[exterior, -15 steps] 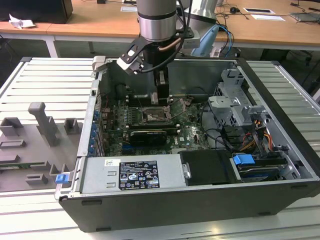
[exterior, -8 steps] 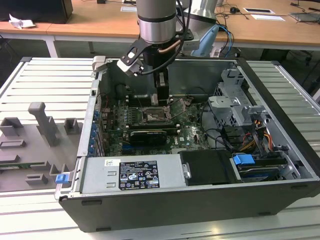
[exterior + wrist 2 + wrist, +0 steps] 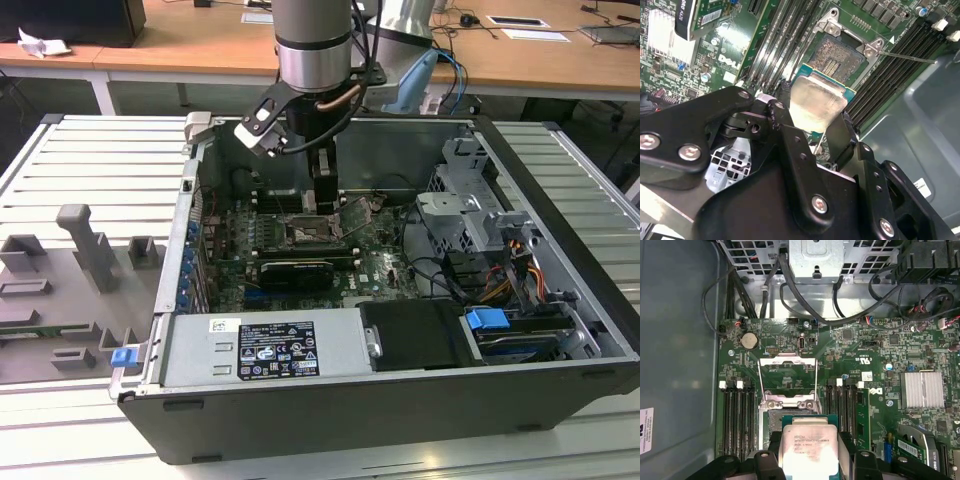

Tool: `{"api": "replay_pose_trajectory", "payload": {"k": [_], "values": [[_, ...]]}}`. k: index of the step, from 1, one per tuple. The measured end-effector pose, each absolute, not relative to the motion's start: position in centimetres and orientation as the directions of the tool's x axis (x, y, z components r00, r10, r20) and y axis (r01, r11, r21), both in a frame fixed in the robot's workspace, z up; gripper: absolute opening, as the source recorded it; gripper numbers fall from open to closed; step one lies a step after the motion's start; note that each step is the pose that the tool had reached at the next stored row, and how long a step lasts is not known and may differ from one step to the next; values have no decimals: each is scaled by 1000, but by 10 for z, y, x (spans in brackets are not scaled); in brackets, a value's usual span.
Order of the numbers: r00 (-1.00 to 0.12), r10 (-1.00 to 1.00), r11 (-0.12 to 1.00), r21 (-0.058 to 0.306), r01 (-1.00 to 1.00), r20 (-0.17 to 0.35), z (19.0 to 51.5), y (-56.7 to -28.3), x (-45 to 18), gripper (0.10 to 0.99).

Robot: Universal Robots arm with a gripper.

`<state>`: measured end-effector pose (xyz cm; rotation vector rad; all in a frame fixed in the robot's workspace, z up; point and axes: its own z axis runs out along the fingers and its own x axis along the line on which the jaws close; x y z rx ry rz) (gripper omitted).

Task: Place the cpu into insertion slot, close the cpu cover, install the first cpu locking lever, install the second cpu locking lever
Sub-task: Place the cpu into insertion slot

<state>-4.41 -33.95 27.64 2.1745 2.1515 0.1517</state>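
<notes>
**Open computer case (image 3: 350,420) on a ribbed metal tabletop (image 3: 60,160), with the arm reaching down into it.** The end effector (image 3: 815,107) is clamped on the chip (image 3: 817,100), with a black finger (image 3: 790,142) against each of two opposite edges. The chip's silvery top plate faces up, and a thin green edge shows along its free side.

The chip hangs over one rim of the socket (image 3: 840,57), partly overlapping it and not seated. Whether it touches the rim cannot be told. The socket's dark pin field lies bare inside its metal surround.

In the first wrist view the cover (image 3: 789,375) stands raised on its hinge at the socket edge opposite the chip. Its square window is open, and the space above the pin field is free. A thin metal lever (image 3: 905,56) sticks out sideways from one socket corner.

Rows of memory slots (image 3: 782,40) flank the socket closely on two sides, just beside the fingers. Farther off on the board are a finned heat sink (image 3: 922,389) and a coin battery (image 3: 748,340), with black cables (image 3: 805,310) beyond the cover.

In the exterior view:
- A graphics card (image 3: 295,272) lies near the socket.
- A drive cage (image 3: 470,200) stands at the exterior view's right.
- Grey fixtures (image 3: 90,250) sit on the tabletop at the exterior view's left, well apart from the case interior.
</notes>
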Motion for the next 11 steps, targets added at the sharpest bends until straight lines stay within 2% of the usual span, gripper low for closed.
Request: {"api": "replay_pose_trajectory", "payload": {"k": [11], "values": [[10, 1000, -12, 125, 992, 18, 270, -340, -44, 529]]}}
